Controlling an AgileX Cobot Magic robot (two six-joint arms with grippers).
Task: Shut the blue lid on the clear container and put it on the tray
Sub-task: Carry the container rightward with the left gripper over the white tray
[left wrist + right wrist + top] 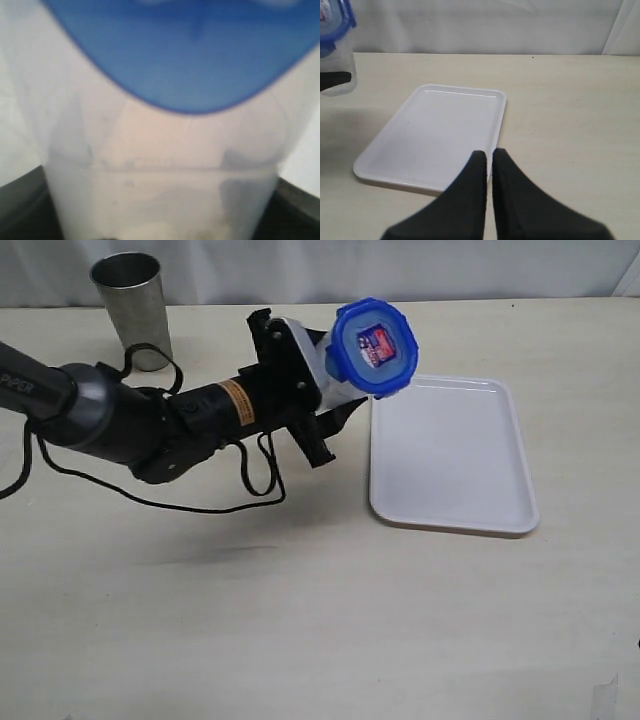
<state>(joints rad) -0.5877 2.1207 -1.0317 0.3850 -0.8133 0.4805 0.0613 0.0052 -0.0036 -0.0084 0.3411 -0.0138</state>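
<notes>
While left fingers (20,215) pinch the lidded clear container (160,175), right fingers (475,200) pressed together, tip it upright before lowering onto the tray (455,455).

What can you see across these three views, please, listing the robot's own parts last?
blue lid: one, bright blue with a red-white label, on the mouth of the clear container
clear container: one, translucent, held tilted off the table beside the tray's left edge
tray: one, white, flat on the table, right of centre
metal cup: one, grey, upright at the far left of the table
table: one, beige, under everything
cable: one, black, looping below the left arm
left gripper: one, black, jaws closed on the clear container
right gripper: one, black, jaws shut on nothing, near the tray's edge
</notes>
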